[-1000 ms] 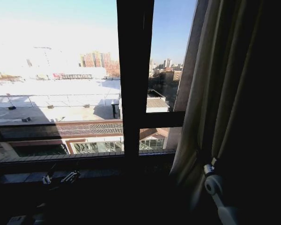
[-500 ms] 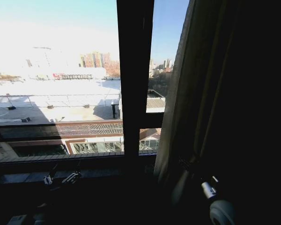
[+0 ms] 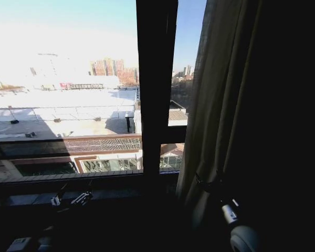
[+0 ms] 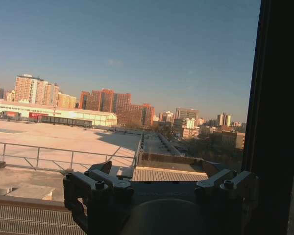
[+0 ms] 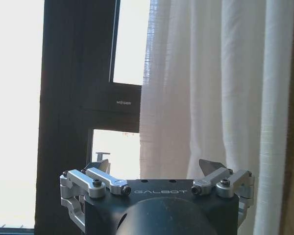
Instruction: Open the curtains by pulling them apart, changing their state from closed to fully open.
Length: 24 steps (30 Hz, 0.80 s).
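Right gripper (image 5: 157, 171) sits low at five o'clock, jaws spread wide and empty, just short of the curtain (image 5: 220, 83) hanging at three o'clock. Left gripper (image 4: 159, 176), also spread wide, faces the bare window glass.

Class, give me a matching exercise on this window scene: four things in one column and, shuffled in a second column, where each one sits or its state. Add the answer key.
Things:
1. curtain
2. window frame
3. right gripper
4. left gripper

Places or states:
A. open, facing bare glass and city rooftops
B. dark upright bar at the middle of the head view
C. open, with pale pleated fabric ahead
D. gathered on the right side of the window

Pairs: 1-D, 2-B, 3-C, 4-A
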### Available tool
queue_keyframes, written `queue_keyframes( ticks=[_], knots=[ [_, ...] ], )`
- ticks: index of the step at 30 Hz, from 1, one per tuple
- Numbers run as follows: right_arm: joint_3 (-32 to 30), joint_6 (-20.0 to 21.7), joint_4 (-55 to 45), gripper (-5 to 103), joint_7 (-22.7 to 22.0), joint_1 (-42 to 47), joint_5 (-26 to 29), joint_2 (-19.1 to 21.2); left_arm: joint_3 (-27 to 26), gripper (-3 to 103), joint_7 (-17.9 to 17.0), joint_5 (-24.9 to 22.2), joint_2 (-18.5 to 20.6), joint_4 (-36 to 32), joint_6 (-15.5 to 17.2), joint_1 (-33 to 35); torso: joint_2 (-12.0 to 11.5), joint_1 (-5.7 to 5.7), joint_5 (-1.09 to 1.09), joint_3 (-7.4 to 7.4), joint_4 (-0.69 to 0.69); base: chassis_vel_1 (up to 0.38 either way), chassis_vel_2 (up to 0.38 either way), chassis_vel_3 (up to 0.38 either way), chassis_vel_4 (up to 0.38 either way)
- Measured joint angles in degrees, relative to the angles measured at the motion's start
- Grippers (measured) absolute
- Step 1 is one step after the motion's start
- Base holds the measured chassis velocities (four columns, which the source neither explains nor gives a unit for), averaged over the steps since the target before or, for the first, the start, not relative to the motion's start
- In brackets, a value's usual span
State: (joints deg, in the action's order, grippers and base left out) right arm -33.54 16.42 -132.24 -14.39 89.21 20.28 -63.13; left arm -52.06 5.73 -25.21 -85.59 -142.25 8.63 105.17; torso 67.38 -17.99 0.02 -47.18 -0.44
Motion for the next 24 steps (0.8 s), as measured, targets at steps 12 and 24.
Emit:
queue_keyframes(
  ticks=[12,24],
  knots=[
    [0.34,-0.16,0.61,100,1.03,-0.44,-0.49,-0.09,-0.12,100,0.11,0.00,0.06,-0.36,-0.09,0.19,0.00,0.00,0.00,0.00,0.00,0.286,0.313,-0.308,-0.298],
    [0.90,-0.59,0.70,100,1.33,0.17,-1.01,-0.52,-0.18,100,0.16,0.29,-0.41,-0.90,-0.14,0.72,0.00,0.00,-0.01,0.00,0.00,0.359,0.376,-0.357,-0.359]
  ],
)
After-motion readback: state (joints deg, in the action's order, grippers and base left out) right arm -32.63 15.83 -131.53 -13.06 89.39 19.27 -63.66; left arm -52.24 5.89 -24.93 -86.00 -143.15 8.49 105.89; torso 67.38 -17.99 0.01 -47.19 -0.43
